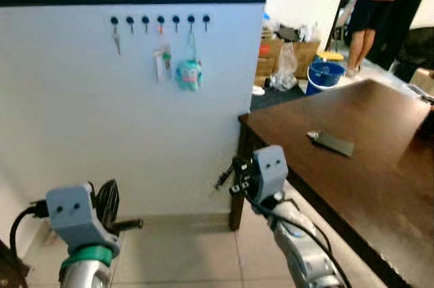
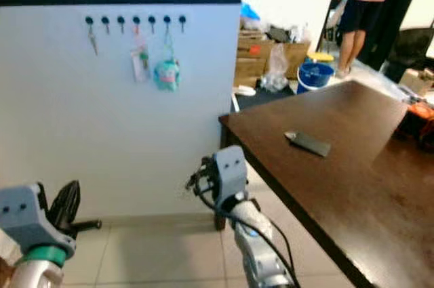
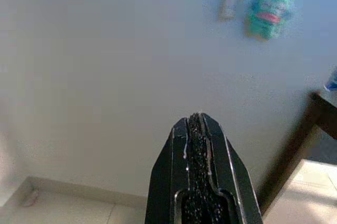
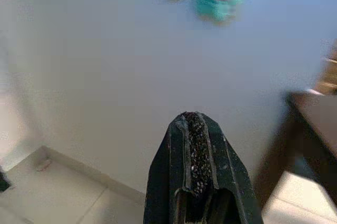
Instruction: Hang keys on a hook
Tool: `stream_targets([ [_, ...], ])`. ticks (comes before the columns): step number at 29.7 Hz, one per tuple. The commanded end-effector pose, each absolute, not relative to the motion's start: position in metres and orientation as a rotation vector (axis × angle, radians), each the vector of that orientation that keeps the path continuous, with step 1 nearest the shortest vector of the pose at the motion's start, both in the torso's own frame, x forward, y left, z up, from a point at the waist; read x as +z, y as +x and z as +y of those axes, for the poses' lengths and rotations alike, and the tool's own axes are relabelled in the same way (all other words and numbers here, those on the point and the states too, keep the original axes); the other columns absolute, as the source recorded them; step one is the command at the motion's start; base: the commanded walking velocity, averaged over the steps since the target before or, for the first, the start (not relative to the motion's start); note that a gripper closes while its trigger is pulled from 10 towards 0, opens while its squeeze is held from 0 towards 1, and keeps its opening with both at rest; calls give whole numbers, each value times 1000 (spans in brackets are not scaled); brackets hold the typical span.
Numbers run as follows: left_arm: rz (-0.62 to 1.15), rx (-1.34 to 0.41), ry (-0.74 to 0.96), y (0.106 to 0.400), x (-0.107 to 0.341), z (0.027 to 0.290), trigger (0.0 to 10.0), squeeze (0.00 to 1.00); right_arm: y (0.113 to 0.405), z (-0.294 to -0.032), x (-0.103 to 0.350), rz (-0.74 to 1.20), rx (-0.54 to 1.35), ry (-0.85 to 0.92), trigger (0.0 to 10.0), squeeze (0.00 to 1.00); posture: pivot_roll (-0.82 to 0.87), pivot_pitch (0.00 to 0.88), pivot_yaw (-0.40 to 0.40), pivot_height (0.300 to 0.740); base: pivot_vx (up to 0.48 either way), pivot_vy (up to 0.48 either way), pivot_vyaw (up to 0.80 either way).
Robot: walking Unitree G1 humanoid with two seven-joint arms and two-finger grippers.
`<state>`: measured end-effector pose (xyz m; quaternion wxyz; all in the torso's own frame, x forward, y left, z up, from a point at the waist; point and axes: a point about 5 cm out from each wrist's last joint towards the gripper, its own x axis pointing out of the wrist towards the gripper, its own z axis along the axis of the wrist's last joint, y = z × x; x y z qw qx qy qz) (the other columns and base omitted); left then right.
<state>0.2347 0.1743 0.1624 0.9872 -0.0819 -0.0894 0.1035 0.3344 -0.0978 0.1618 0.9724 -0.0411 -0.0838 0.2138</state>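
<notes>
Both the left gripper [image 3: 197,129] and right gripper [image 4: 195,129] were pressed closed, empty. Keys [image 1: 116,41] hung at eleven o'clock on the wall's hook row [image 1: 160,21]. Judged light, rigid and slippery; best pinched at the ring.

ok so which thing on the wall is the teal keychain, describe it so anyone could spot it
Start at the white wall left of the brown table and find the row of black hooks near its top. The keychain hangs from the second hook from the right, a chubby teal charm, unlike the thin key and pale tag beside it.
</notes>
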Motion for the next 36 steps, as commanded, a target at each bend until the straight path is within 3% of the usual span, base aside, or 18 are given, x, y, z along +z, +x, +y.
stream_targets([
  [1, -158, 230, -147, 233, 158, 180, 10000, 0, 332, -88, 161, -168, 465, -79, 10000, 0, -55, 16, 86, 740, 262, 0, 800],
  [9, -156, 230, -147, 233, 158, 180, 10000, 0, 332, -87, 160, -168, 469, -81, 10000, 0, -55, 16, 86, 740, 257, 0, 800],
  [16, -154, 230, -148, 233, 157, 180, 10000, 0, 331, -87, 161, -170, 469, -36, 10000, 0, -55, 16, 86, 740, 242, 0, 0],
  [36, -158, 217, -149, 235, 157, 179, 10000, 0, 332, -85, 169, -203, 471, -30, 10000, 0, -64, 12, 88, 740, 0, 0, 0],
])
